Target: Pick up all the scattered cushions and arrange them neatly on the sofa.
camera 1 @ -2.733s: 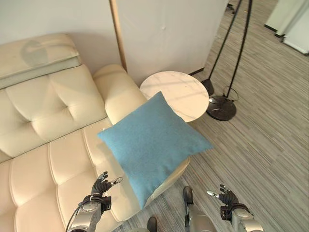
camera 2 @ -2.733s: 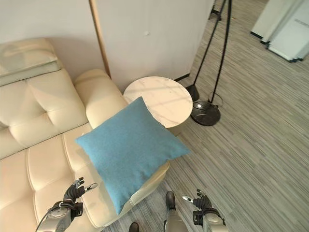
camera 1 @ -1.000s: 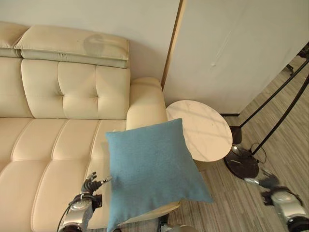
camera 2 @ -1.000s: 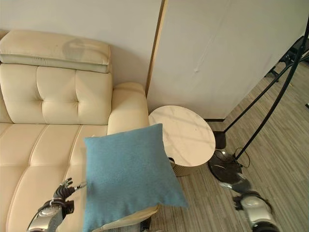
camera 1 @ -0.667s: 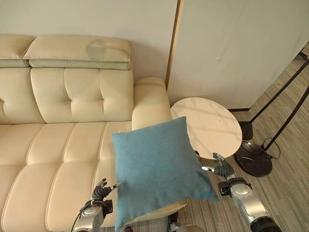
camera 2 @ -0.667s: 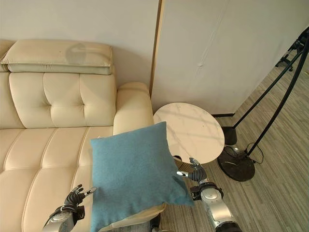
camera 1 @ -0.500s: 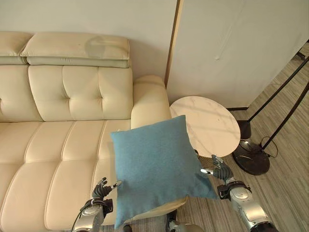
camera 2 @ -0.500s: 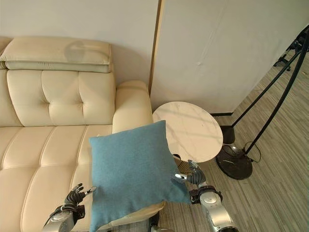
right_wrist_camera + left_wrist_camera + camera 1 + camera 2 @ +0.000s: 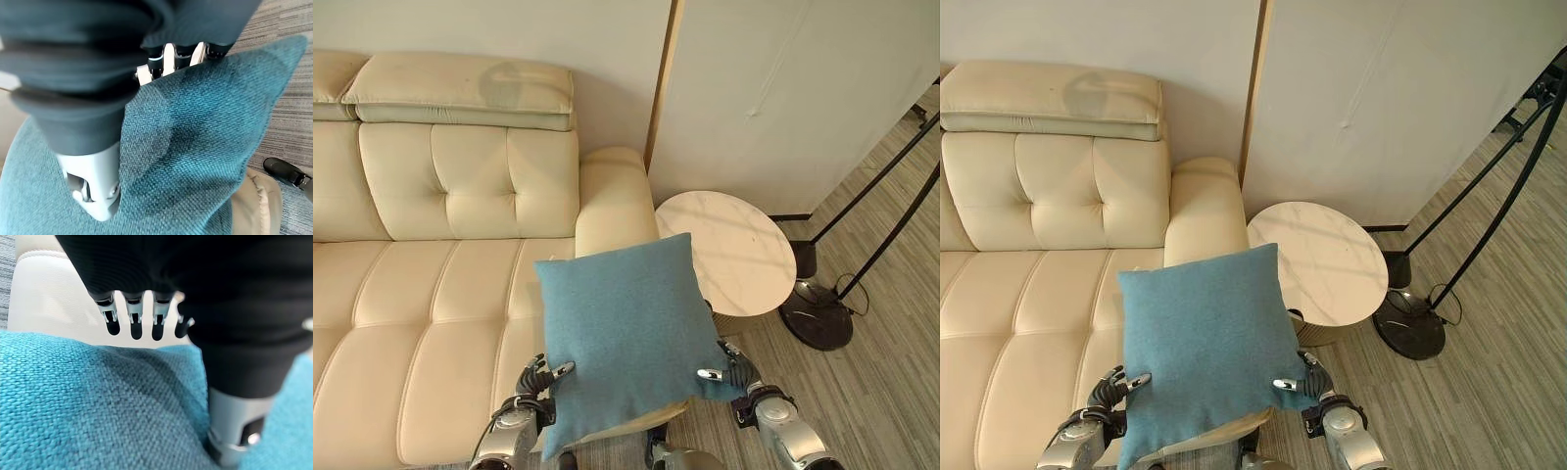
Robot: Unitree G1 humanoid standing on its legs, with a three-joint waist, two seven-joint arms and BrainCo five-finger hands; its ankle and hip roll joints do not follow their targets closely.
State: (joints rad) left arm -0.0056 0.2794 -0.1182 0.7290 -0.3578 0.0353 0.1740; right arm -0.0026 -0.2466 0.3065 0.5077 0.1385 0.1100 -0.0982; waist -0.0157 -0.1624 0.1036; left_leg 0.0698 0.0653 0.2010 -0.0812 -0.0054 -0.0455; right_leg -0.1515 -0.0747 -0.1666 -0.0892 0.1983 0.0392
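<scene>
Sofa: You see a big cream sofa (image 9: 431, 284) with a soft arm (image 9: 615, 201) at its right end. No cushion sits neatly against its back yet.
Side table: A round marble table (image 9: 736, 251) stands just beside the sofa's arm, on the striped floor (image 9: 891, 333). A floor lamp (image 9: 822, 318) stands past it.
Cushion: The blue cushion (image 9: 626, 338) is at the front right corner of the seat. Part of it hangs out past the seat's front edge, over the floor.
Which way it points: It is square, so no side is the long one. It is turned a little, with its flat face up toward you, one corner near the sofa's arm and one corner poking out to the right.
Left hand: Your left hand (image 9: 540, 377) is at the cushion's left edge. Its thumb lies on the top and its fingers (image 9: 134, 320) are still spread beside the edge, not yet pinching the cloth.
Right hand: Your right hand (image 9: 732, 367) is at the right corner, still open, thumb on top.
How far along: I think you are near the start. The grab is not done yet. You must still lift it and set it straight against the backrest.
</scene>
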